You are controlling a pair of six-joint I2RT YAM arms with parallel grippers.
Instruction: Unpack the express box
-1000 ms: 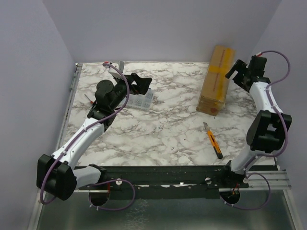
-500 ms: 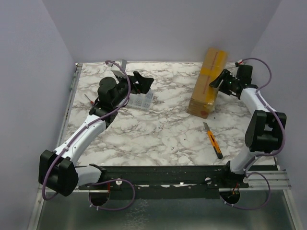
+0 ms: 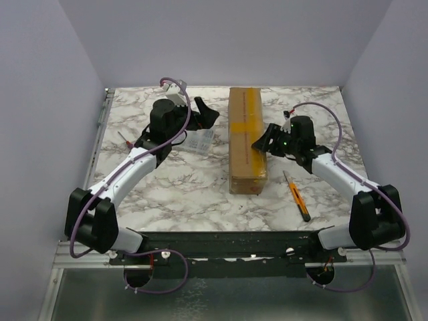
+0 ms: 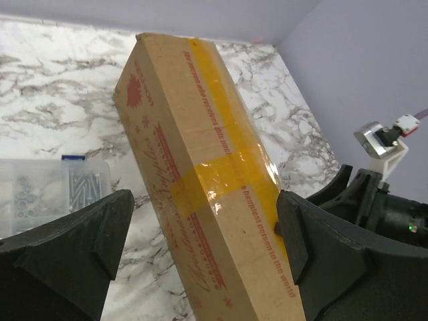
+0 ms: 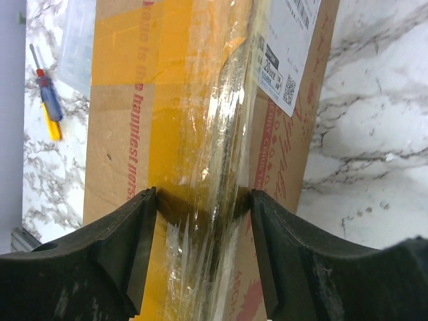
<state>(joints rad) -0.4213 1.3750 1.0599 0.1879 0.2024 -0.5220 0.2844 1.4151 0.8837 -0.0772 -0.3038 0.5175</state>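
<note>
The express box (image 3: 246, 140) is a long brown carton with yellow tape and red print, lying lengthwise at the table's middle. My right gripper (image 3: 262, 142) is at its right side. In the right wrist view the gripper (image 5: 200, 200) has its jaws partly open at the box's (image 5: 167, 100) taped upper edge, below the white label (image 5: 294, 40). My left gripper (image 3: 206, 115) is open and empty, hovering just left of the box's far half. In the left wrist view the box (image 4: 207, 167) shows between the spread fingers of the gripper (image 4: 204, 207), apart from them.
A small clear plastic compartment case (image 3: 199, 140) lies under my left gripper, also in the left wrist view (image 4: 47, 194). A yellow utility knife (image 3: 299, 197) lies right of the box's near end. A small screwdriver (image 3: 124, 138) lies at the far left.
My right gripper has dragged the box from the back right corner to the table's middle and turned it lengthwise. My left arm has shifted only slightly.
</note>
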